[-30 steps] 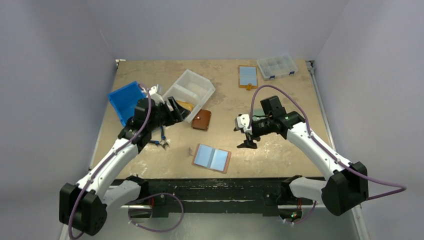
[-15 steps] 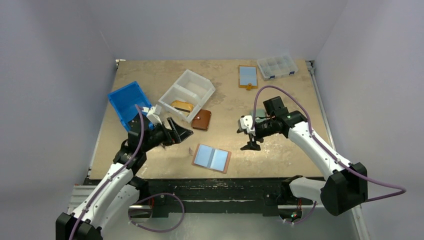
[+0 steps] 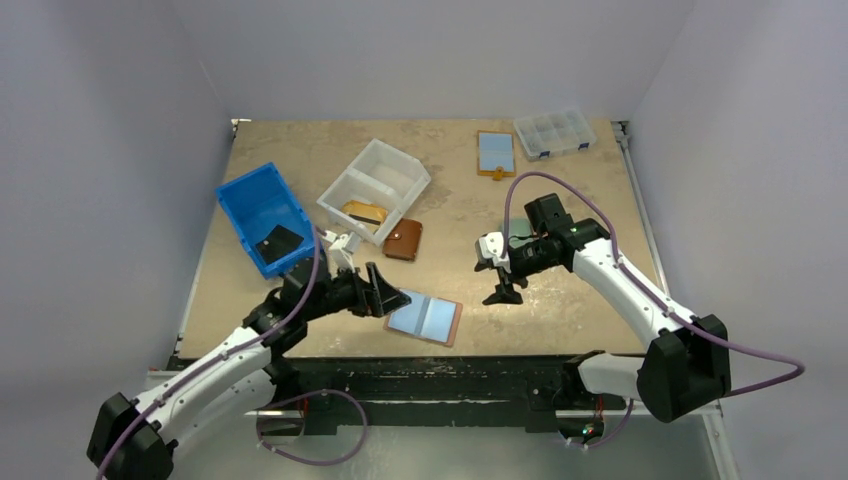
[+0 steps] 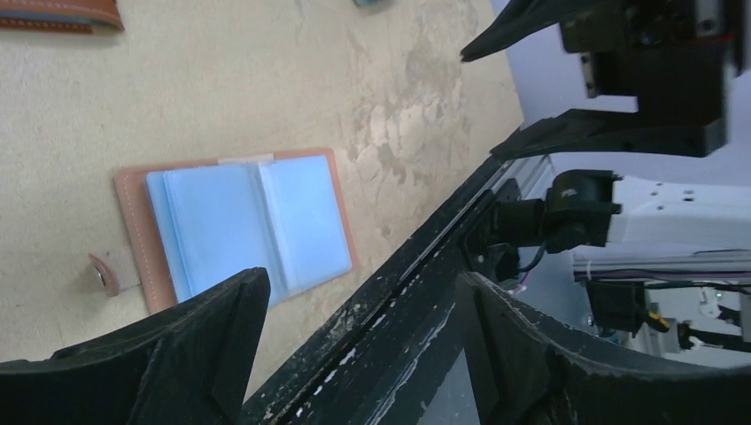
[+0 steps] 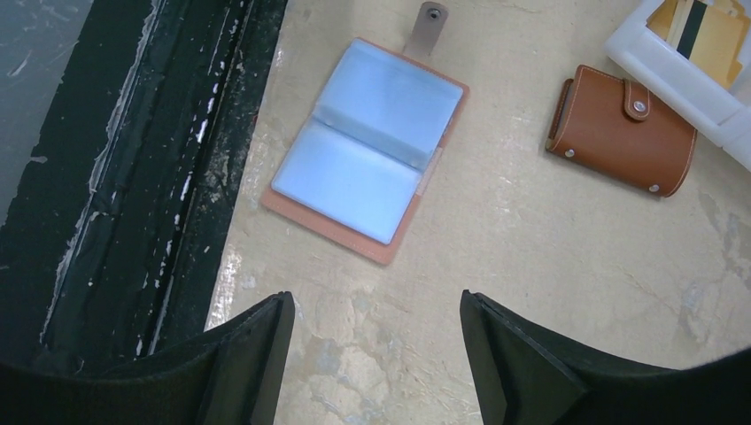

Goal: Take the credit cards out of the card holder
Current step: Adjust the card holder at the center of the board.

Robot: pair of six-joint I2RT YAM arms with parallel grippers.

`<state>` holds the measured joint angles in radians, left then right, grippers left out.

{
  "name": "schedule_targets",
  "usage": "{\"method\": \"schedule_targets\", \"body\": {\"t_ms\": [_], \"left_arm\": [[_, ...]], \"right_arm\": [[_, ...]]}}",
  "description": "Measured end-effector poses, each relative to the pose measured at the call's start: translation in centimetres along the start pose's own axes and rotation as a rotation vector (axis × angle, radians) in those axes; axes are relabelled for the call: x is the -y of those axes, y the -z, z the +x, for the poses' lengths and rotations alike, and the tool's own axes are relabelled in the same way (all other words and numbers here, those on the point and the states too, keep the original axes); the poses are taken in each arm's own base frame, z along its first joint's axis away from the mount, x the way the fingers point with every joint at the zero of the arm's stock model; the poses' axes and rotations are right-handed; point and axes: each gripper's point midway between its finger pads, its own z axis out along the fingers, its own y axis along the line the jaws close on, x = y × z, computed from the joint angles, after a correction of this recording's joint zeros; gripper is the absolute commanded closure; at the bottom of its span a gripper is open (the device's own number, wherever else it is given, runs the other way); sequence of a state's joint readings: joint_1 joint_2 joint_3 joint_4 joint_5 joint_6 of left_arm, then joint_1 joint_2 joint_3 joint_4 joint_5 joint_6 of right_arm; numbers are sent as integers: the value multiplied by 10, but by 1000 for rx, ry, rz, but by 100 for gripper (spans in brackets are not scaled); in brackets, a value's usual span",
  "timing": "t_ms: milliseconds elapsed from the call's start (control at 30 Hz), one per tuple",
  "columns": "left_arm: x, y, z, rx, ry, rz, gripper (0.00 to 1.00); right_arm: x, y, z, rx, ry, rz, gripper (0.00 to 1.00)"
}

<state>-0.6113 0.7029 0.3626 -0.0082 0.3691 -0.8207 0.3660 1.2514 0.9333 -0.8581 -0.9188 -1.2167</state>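
Left gripper (image 3: 392,292) over card holder's (image 3: 424,317) strap (image 5: 427,25)

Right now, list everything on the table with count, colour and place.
open card holder: one, tan, near edge
card sleeves: count unclear, light blue, inside it
white bin: one, white, left of centre
tan item: one, inside white bin
closed wallet: one, brown, beside white bin
blue bin: one, blue, left side
black item: one, inside blue bin
second card holder: one, tan and blue, far edge
compartment box: one, clear, far right corner
left gripper: black, open, beside open card holder
right gripper: black, open, right of it
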Motion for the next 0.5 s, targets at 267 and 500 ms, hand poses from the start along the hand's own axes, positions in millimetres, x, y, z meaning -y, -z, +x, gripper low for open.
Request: {"method": "schedule_targets", "body": {"t_ms": [267,500], "left_arm": [[-9,-19,35,-89,-70,-94,20],[-5,-30,48,-105,-142,-147,20]], "right_arm": [[-2,0,-1,11,42,-13,23],[-2,-1,-1,10,66,-16,23]]}}
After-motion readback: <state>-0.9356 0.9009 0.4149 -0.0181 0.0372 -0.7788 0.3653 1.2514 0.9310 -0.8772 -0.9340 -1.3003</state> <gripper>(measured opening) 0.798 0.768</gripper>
